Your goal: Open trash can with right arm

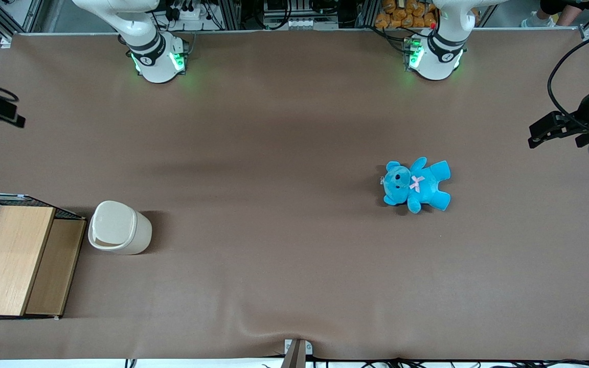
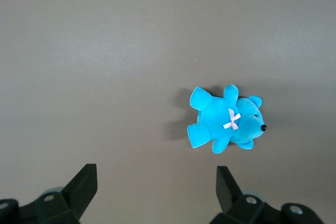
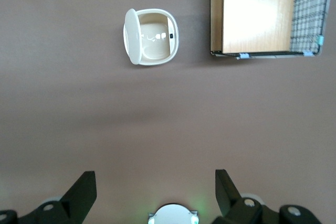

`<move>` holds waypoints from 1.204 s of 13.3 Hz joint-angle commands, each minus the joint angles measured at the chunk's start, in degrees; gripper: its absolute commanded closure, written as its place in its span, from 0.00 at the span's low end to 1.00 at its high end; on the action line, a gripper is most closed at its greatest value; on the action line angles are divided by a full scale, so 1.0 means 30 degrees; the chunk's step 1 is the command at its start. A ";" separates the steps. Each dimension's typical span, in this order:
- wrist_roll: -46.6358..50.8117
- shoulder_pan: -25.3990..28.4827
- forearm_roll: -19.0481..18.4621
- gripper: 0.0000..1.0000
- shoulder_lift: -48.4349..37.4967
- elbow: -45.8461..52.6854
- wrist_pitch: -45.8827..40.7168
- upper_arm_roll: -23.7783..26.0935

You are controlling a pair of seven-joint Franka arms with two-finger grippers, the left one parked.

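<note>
Trash can [image 1: 119, 227] stands just beside the wooden box [image 1: 16, 258]; only the right wrist view shows its lid [image 3: 132, 36] swung up and its inside. Gripper [image 3: 153, 192] hovers high above, fingers spread, holding nothing

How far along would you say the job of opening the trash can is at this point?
It looks essentially done. In the right wrist view the trash can shows its hollow inside, with its lid standing up at one edge. Nothing is in hand: the gripper is open, holds nothing and hangs high above the table, well apart from the can. Nothing seems left to do.
</note>
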 commanded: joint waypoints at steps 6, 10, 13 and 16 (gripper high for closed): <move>0.1078 0.0010 0.0247 0.00 -0.1897 -0.0940 -0.1106 0.0078; 0.0757 -0.0078 0.0218 0.00 -0.1869 -0.0823 -0.1342 -0.0010; 0.0698 -0.0107 0.0159 0.00 -0.1839 -0.0793 -0.1311 0.0019; 0.0058 -0.0078 -0.0016 0.00 -0.1839 -0.0793 -0.1282 -0.0010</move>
